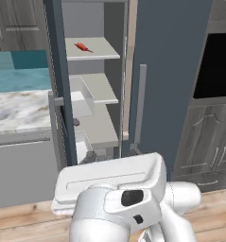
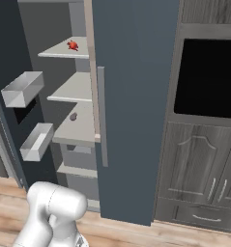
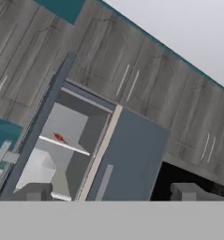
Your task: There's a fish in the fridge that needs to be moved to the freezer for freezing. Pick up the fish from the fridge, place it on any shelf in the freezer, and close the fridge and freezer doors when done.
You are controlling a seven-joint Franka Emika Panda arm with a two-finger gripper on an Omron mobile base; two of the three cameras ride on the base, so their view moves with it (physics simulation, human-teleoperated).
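Observation:
The fish (image 1: 82,46) (image 2: 72,46) (image 3: 60,137), tiny and red-orange, lies on the top light grey shelf (image 1: 102,49) (image 2: 56,50) of the appliance's left half. That half's door (image 1: 55,71) (image 2: 6,48) stands open and carries clear bins, so I take it for the freezer. The plain slate-blue fridge door (image 1: 171,71) (image 2: 136,96) (image 3: 130,154) on the right is shut, its bar handle (image 1: 142,104) (image 2: 102,116) facing me. My gripper (image 3: 112,192) is open and empty, well back from the shelves, with the arm folded low in front of the appliance.
Clear bins (image 1: 81,101) (image 2: 22,89) hang on the open door. A small dark object (image 1: 76,122) (image 2: 73,116) sits on a lower shelf. A marble counter (image 1: 20,108) lies left. A black oven recess (image 2: 209,77) and dark cabinets (image 2: 199,159) stand right.

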